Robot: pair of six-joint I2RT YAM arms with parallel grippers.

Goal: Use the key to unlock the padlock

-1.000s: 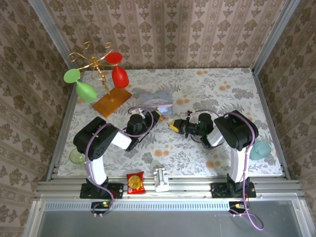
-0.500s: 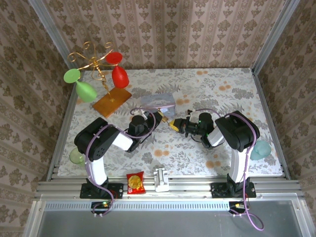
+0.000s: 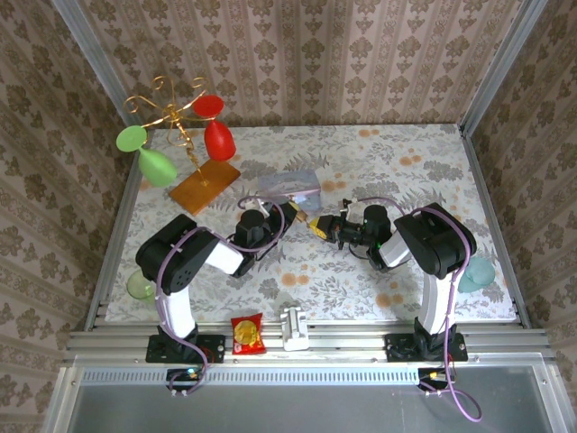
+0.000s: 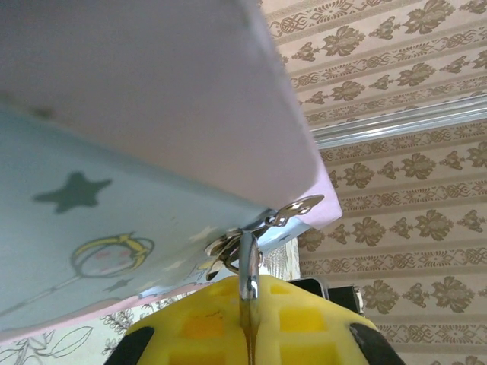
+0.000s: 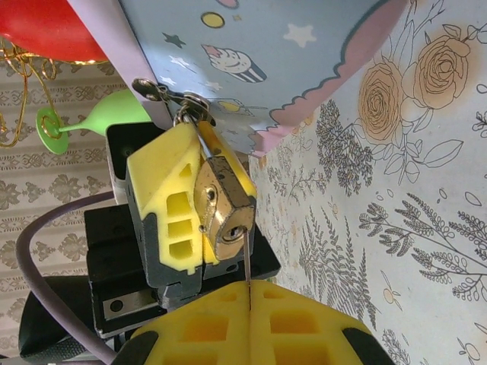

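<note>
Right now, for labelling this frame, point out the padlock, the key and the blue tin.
padlock [image 5: 224,199]: right wrist view, its brass body.
key [image 5: 248,265]: right wrist view, thin blade under the padlock.
blue tin [image 5: 319,68]: right wrist view, its printed side.

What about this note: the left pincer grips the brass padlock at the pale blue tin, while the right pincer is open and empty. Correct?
Not the last part. The right wrist view shows the right pincer shut on a thin key, its blade reaching up to the padlock at its keyhole end. The left pincer does grip the padlock at the pale blue tin.
</note>
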